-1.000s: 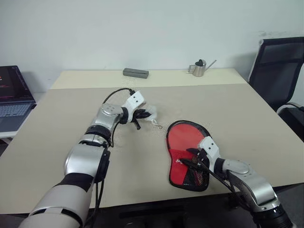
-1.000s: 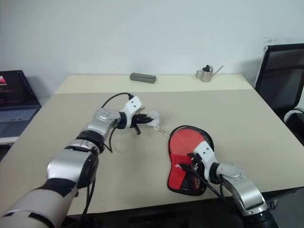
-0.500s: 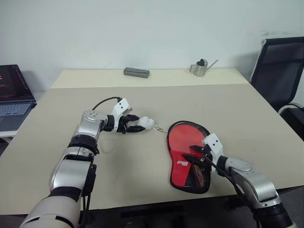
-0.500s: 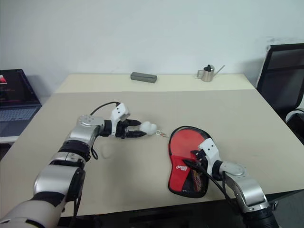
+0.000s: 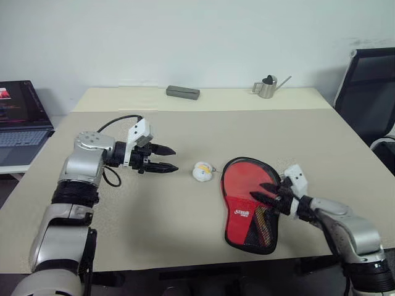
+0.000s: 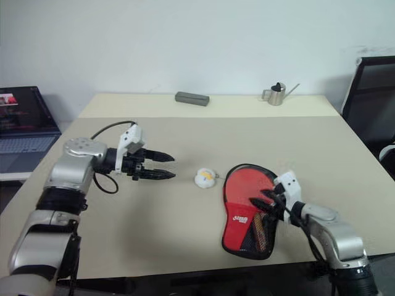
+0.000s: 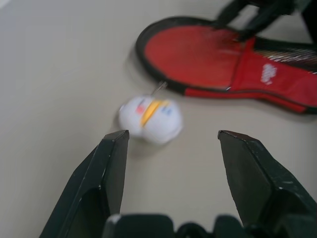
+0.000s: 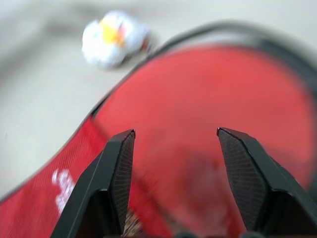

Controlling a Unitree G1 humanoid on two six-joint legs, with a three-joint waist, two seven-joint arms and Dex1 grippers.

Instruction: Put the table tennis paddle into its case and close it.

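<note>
The left claw (image 5: 169, 158) hangs above the beige worktop (image 5: 185, 209) with its two black fingers spread apart and nothing between them, pointing toward the small white plush charm (image 5: 202, 172) that lies just beyond its tips. The charm sits beside the rim of the paddle-shaped black fabric case with a red front panel (image 5: 250, 200), joined to it by a short chain. The right claw (image 5: 264, 192) hovers over the case's middle, near the white logo and mesh pocket, its fingers also parted and empty. The case lies flat toward the worktop's near right edge; whether the paddle is inside cannot be told.

At the far edge rest a grey rectangular block (image 5: 182, 92) and a small metal watering can (image 5: 269, 87).
</note>
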